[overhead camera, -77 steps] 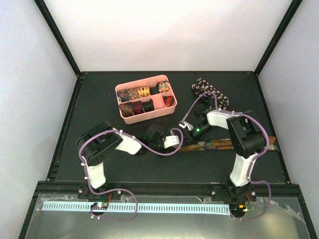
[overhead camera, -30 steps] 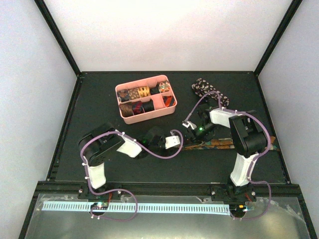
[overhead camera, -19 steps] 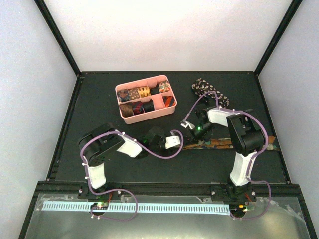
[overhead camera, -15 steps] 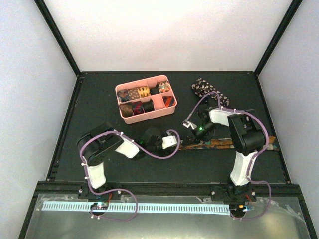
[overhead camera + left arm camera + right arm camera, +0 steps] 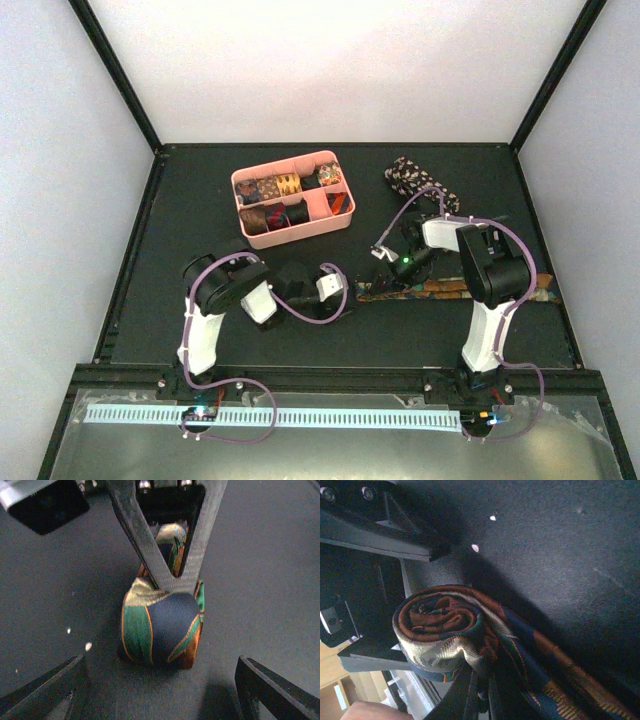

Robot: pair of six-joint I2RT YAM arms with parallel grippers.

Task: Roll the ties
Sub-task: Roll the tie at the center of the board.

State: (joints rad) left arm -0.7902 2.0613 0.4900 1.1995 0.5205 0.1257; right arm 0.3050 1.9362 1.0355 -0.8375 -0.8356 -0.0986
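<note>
A dark tie patterned in orange, green and blue lies stretched across the mat (image 5: 450,290), and its left end is wound into a roll (image 5: 160,630). My right gripper (image 5: 376,276) is shut on that roll, its two black fingers (image 5: 170,555) meeting in a V on top of it. In the right wrist view the roll's spiral (image 5: 445,625) sits just above my shut fingers (image 5: 480,695). My left gripper (image 5: 160,700) stands wide open just short of the roll and touches nothing. A black tie with white speckles (image 5: 420,183) lies loose at the back right.
A pink divided tray (image 5: 330,215) holding several rolled ties stands at the back left of the mat. Purple cables loop from both arms. The mat's raised black frame (image 5: 130,260) runs along the left side.
My left gripper has opened, let go of the roll and drawn back a little to the left, its arm swinging round. My right gripper has shut on the roll.
</note>
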